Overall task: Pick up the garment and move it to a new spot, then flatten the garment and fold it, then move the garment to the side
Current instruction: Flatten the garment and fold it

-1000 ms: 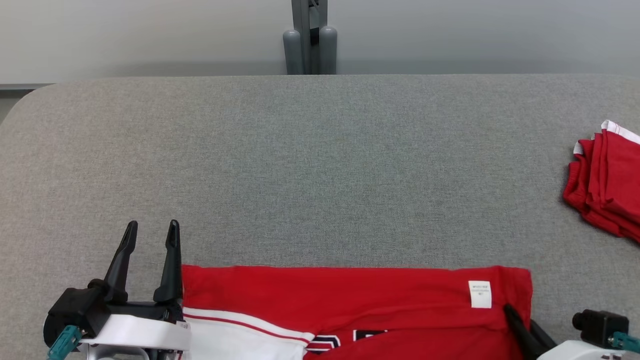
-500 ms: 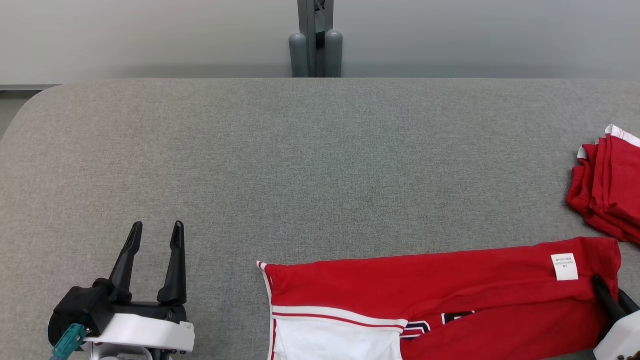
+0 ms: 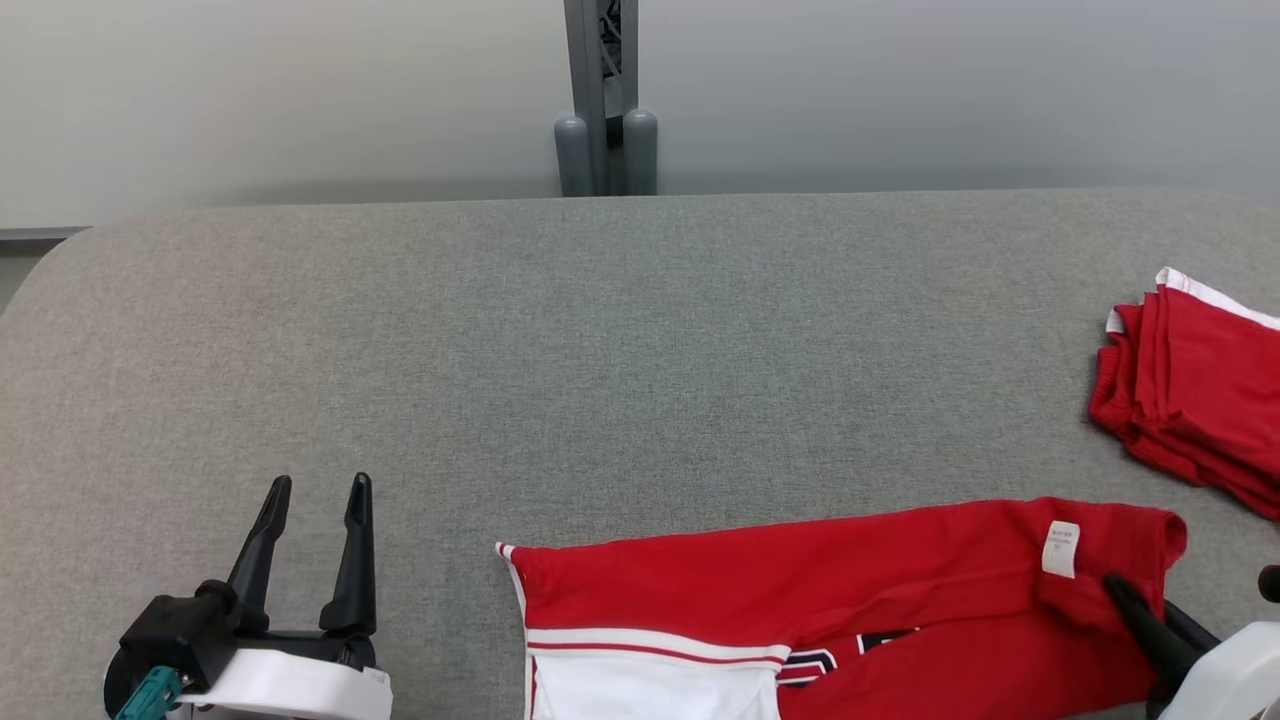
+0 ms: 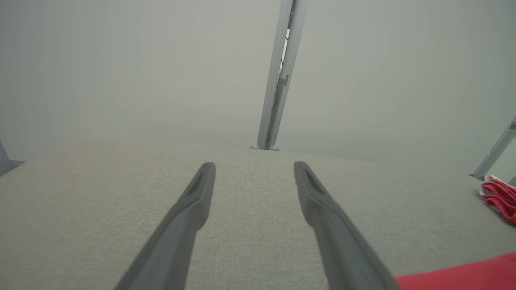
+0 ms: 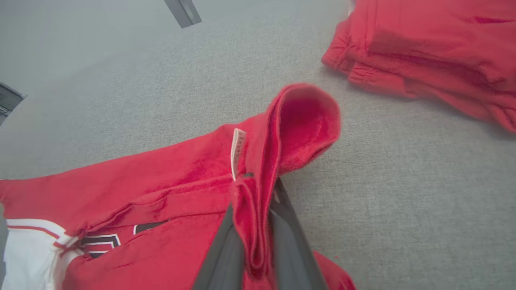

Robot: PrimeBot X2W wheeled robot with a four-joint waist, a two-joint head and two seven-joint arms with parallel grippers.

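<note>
Garment (image 3: 800,600): long axis along worktop (image 3: 640,350) near edge; labelled end, perhaps waistband, points right.
My right gripper (image 3: 1125,592): clamped on that end.
My left gripper (image 3: 320,483): spread, empty.

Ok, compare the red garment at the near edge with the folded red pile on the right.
The garment lies stretched out long; the folded pile is compact and layered. The right gripper pinches the garment's end; nothing touches the pile. Both are red with white trim.
</note>
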